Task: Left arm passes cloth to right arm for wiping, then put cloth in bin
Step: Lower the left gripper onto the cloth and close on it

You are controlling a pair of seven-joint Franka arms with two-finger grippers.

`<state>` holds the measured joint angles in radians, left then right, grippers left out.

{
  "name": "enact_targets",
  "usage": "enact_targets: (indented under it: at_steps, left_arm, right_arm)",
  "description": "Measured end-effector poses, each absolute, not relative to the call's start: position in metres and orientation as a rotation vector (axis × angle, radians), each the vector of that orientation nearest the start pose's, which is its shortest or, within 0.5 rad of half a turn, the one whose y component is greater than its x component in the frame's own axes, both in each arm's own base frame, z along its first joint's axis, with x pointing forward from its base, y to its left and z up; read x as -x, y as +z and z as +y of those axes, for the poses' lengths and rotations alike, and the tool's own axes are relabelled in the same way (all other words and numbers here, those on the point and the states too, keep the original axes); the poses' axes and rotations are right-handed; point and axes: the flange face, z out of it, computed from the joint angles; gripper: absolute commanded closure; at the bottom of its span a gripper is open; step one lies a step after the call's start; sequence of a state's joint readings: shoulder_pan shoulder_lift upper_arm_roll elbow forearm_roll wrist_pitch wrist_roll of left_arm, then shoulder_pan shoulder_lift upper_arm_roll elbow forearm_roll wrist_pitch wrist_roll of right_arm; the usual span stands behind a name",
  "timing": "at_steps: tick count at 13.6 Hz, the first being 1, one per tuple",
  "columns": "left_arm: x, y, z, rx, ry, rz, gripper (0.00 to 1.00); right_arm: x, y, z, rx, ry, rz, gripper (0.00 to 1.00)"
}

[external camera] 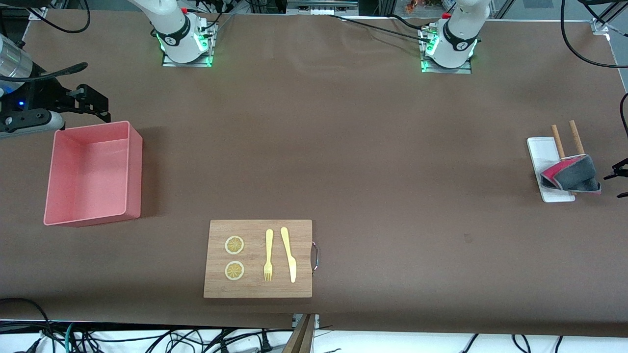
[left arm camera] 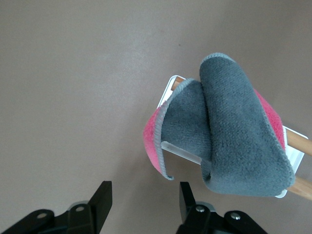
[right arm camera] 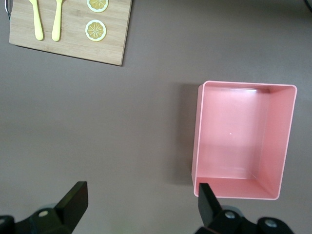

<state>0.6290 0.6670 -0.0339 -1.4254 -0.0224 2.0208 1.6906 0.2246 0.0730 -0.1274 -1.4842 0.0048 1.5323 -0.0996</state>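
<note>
The cloth (external camera: 574,174), dark grey outside and pinkish-red inside, lies crumpled over a small white tray (external camera: 542,149) and two wooden sticks (external camera: 557,139) at the left arm's end of the table. My left gripper (left arm camera: 145,190) is open just beside the cloth (left arm camera: 234,136), with bare table between its fingers; in the front view it shows at the edge (external camera: 620,180). The pink bin (external camera: 93,130) stands empty at the right arm's end. My right gripper (right arm camera: 141,190) hangs open above the table beside the bin (right arm camera: 282,141), holding nothing.
A wooden board (external camera: 257,289) lies nearer the front camera, carrying two lemon slices (external camera: 234,245), a yellow fork (external camera: 268,255) and a yellow knife (external camera: 288,252). Both arm bases stand along the table's back edge.
</note>
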Motion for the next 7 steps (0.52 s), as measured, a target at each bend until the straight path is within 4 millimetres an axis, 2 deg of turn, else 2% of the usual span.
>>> enact_targets:
  at_steps: [4, 5, 7]
  left_arm:
    - [-0.593, 0.286, 0.398, 2.788, -0.037, 1.667, 0.38]
    - [-0.593, 0.284, 0.398, 2.791, -0.037, 1.669, 0.45]
    - [-0.593, 0.282, 0.398, 2.794, -0.034, 1.673, 0.52]
  right_arm:
    - [-0.570, 0.621, 0.059, 3.131, 0.040, -0.309, 0.00]
    - [-0.570, 0.621, 0.058, 3.131, 0.040, -0.308, 0.00]
    - [-0.570, 0.621, 0.058, 3.131, 0.040, -0.308, 0.00]
